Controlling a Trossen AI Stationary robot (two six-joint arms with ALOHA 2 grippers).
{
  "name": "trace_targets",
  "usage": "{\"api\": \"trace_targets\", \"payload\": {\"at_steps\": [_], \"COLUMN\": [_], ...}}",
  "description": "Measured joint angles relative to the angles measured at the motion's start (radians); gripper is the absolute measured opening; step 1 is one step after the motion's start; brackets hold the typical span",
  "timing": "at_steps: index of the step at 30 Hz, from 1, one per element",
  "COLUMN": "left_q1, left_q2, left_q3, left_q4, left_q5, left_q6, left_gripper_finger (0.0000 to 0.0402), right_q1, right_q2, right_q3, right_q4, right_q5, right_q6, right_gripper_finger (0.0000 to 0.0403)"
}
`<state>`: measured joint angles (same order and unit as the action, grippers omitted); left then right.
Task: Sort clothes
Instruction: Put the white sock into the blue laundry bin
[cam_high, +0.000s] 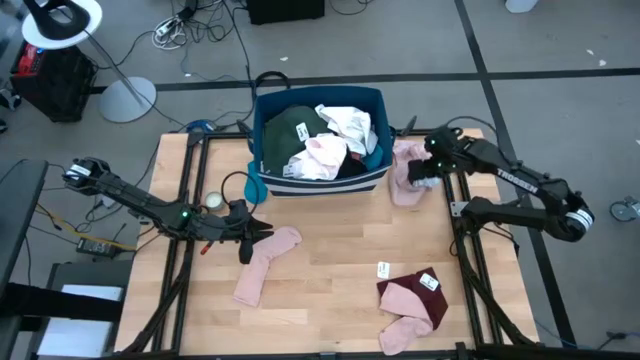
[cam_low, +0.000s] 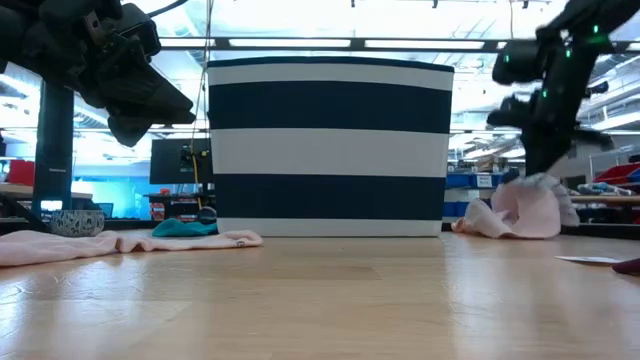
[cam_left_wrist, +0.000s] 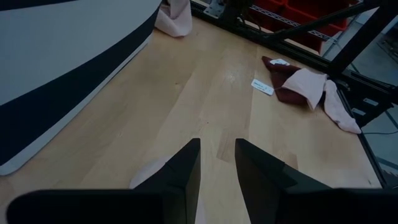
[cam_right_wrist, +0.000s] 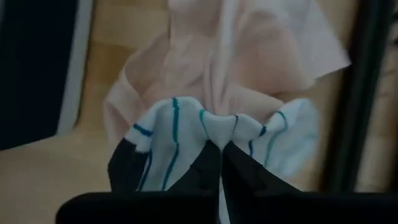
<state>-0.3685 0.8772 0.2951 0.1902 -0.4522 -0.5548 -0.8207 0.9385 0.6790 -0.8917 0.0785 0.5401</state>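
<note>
The dark blue, white-striped bin stands at the table's far middle, with dark green, white and pink clothes in it. My left gripper hovers open over the upper end of a pink sock that lies flat on the table; the sock also shows in the left wrist view. My right gripper is to the right of the bin, shut on a white, teal-striped piece on top of a pink garment. A maroon piece and a pink piece lie near the front right. My right gripper pinches a bunched fold of the white, teal-striped piece between its two fingers, coming from above and pointing down. The fold is gathered up at the fingertips. The pink garment lies right under it and rests on the table.
A white tag lies loose beside the maroon piece. A teal item and a small bowl sit by the bin's left corner. Black frame rails run along both sides of the table. Bare wood lies in front of the bin.
</note>
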Motion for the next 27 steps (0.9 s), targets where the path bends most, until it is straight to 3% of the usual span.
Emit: {"api": "trace_targets", "payload": {"at_steps": [5, 12, 21, 27], "left_q1": [0.000, 0.000, 0.000, 0.000], "left_q2": [0.000, 0.000, 0.000, 0.000], "left_q3": [0.000, 0.000, 0.000, 0.000], "left_q4": [0.000, 0.000, 0.000, 0.000], "left_q5": [0.000, -0.001, -0.001, -0.001], "left_q6": [0.000, 0.000, 0.000, 0.000], "left_gripper_finger": [0.0106, 0.0106, 0.0106, 0.0106], "right_q1": [0.058, 0.135, 0.210, 0.225], "right_q2": [-0.031, -0.036, -0.031, -0.022], "right_q3": [0.154, 0.340, 0.368, 0.368], "right_q4": [-0.106, -0.187, -0.182, -0.179], "right_q5": [0.066, 0.075, 0.066, 0.066], "right_q6": [0.000, 0.036, 0.043, 0.042], "right_gripper_finger": [0.0002, 0.0001, 0.0029, 0.0020]}}
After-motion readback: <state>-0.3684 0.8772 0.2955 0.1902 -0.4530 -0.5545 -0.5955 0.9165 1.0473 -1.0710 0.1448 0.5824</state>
